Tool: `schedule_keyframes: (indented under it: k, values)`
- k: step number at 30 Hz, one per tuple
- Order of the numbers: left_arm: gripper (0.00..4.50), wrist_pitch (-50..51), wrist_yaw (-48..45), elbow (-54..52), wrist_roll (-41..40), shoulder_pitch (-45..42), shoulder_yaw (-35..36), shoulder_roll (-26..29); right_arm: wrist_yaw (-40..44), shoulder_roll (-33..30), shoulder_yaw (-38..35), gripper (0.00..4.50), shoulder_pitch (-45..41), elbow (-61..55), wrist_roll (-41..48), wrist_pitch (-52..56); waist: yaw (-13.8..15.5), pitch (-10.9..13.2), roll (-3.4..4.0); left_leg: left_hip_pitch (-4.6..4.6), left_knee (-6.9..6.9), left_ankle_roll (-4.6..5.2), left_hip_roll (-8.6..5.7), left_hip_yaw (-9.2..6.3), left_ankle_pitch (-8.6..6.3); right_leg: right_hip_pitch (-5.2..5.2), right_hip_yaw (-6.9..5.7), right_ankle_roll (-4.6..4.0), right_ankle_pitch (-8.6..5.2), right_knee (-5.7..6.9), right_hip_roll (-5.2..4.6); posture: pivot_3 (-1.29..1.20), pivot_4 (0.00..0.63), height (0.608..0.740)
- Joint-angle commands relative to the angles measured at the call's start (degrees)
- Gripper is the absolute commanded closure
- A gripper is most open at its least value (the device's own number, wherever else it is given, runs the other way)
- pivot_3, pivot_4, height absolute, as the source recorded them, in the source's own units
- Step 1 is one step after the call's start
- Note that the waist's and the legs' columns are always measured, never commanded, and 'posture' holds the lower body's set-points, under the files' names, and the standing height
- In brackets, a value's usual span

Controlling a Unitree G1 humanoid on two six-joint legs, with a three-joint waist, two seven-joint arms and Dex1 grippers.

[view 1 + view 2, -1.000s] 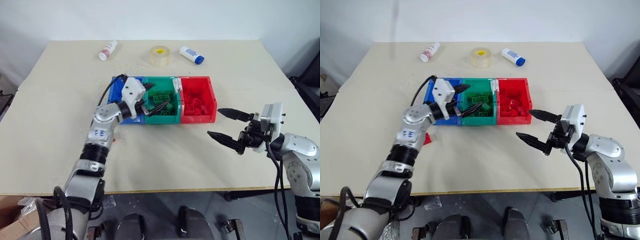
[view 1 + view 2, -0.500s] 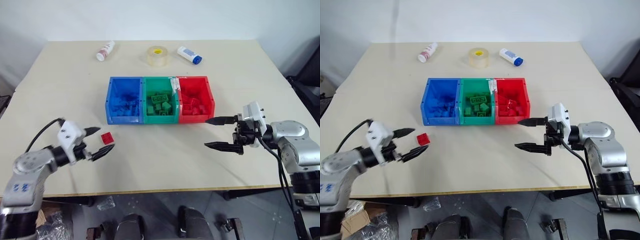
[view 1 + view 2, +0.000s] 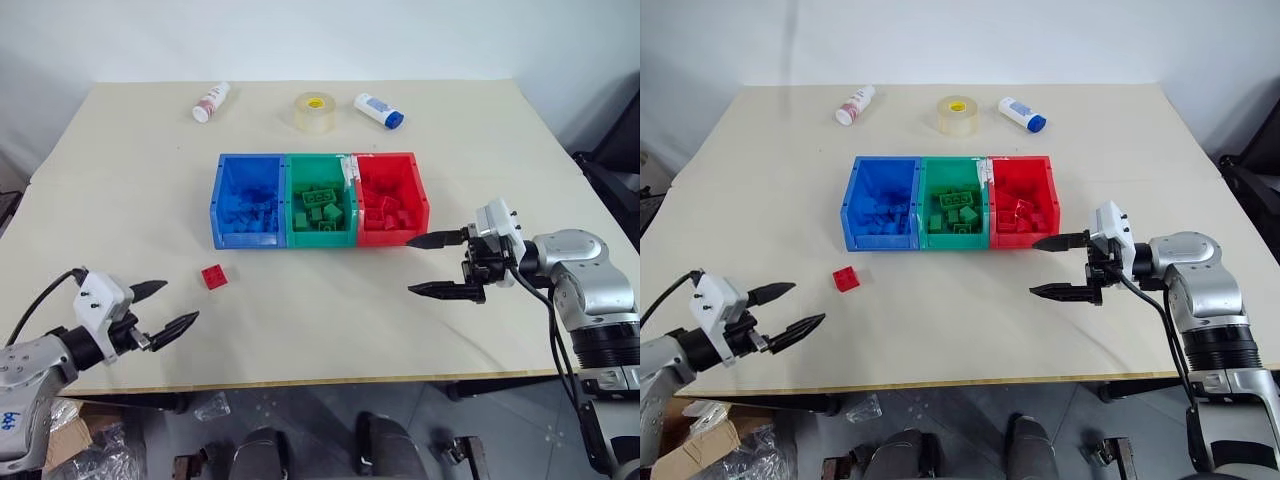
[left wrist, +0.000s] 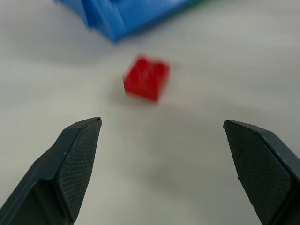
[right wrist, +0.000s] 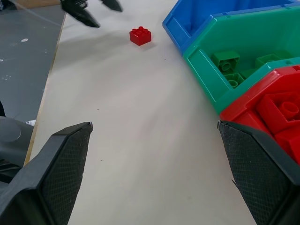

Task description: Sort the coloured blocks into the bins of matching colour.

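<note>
Left gripper [image 3: 160, 308] is hanging spread and empty at the tabletop's [image 3: 300, 330] front-left edge; the red block [image 3: 214, 276] is lying beyond it. Right gripper [image 3: 430, 265], spread and empty, is hovering beside the red bin [image 3: 425, 215].

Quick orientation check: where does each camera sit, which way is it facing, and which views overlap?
Left and right eye views: on the head, looking forward and down at the table, the bins, both arms.
Left wrist view: along the open left gripper toward the red block and the blue bin's corner.
Right wrist view: along the open right gripper past the bins; the left gripper shows beyond.
Shared: the red block lies loose on the table in all four.
</note>
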Motion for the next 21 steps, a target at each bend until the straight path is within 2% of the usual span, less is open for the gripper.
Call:
schedule_keyframes:
  k: [1, 9, 12, 15, 21]
  values:
    - [0.07, -2.90, 0.71, 4.59, 1.88, -5.50, -3.57, -0.31, 1.16, -1.11, -1.85, 0.00, 0.83, -2.02, 0.81, -0.55, 0.08, -0.01, 0.02, 0.01, 0.00, 0.00, -0.01, 0.01, 0.00, 0.00, 0.01, 0.00, 0.00, 0.01, 0.00, 0.00, 0.150, 0.740]
    - [0.07, -11.81, -2.49, 22.91, 7.44, -19.85, -14.19, -2.83, -1.06, -1.68, -3.78, 0.00, 4.44, -5.63, 1.33, 0.01, 0.01, -0.01, 0.01, 0.00, 0.00, -0.01, -0.02, 0.04, 0.00, 0.00, -0.01, 0.00, 0.00, 0.04, 0.02, 0.00, 0.150, 0.740]
    - [0.07, -13.80, -6.17, 27.67, 9.14, -22.91, -17.78, -1.98, -2.12, -2.19, -5.08, 0.00, 6.48, -7.82, 1.75, 0.45, -0.05, -0.01, 0.02, 0.01, 0.00, -0.01, -0.01, 0.05, 0.01, -0.01, -0.01, 0.00, 0.00, 0.03, 0.04, 0.00, 0.150, 0.740]
    - [0.69, -14.16, -6.26, 29.61, 9.81, -23.92, -18.05, -1.34, -3.19, -2.53, -6.53, 0.00, 8.57, -9.71, 2.24, 0.91, -0.04, -0.01, 0.02, 0.01, -0.01, -0.01, -0.01, 0.08, 0.00, -0.01, 0.02, 0.01, 0.00, 0.01, 0.04, 0.00, 0.150, 0.740]
    - [2.56, -14.46, -7.33, 31.49, 9.93, -25.44, -18.28, -0.53, -4.41, -2.60, -8.01, 0.00, 11.29, -12.01, 2.88, 1.38, 0.00, -0.01, 0.02, 0.06, 0.03, -0.01, 0.00, 0.07, 0.01, 0.02, 0.04, 0.01, 0.00, 0.07, 0.04, 0.00, 0.150, 0.740]
